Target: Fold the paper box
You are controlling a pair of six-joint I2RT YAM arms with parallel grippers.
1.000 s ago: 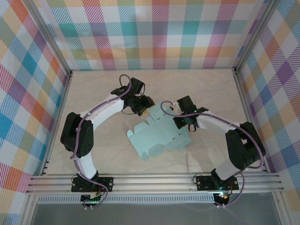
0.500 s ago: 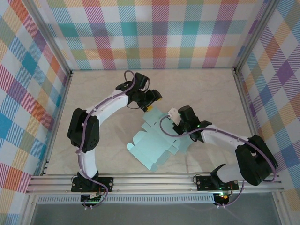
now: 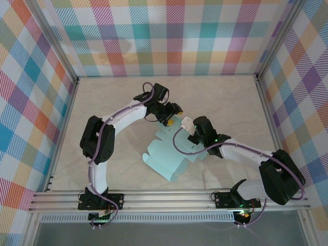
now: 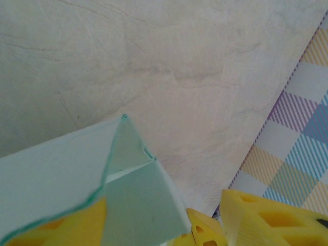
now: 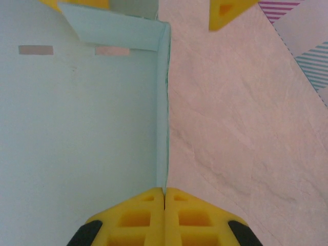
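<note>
Straight ahead of the right gripper (image 5: 164, 192), the paper box (image 5: 77, 128) ran away from the fingertips as one raised flap. Its long edge was in line with the gripper's own reach, and the flat pale-blue sheet lay to that gripper's left on the table (image 5: 246, 128). Those fingers were pressed tight together, with the near end of the flap meeting the seam between them, so it read as a pinch on the thin card. At the far end of the same flap was the left gripper (image 3: 171, 115), its yellow fingers standing apart, one on each side of the upturned corner and neither visibly clamping it. From its own camera the folded corner lay between the fingers, closer to one than the other, with bare table beyond. From above, most of the sheet spread on the near side of both grippers, toward the arm bases. By my judgement the coming fold turned on that shared line: the flap's length joined the two grippers, with the right anchoring one end and the left nearer the loose corner.
</note>
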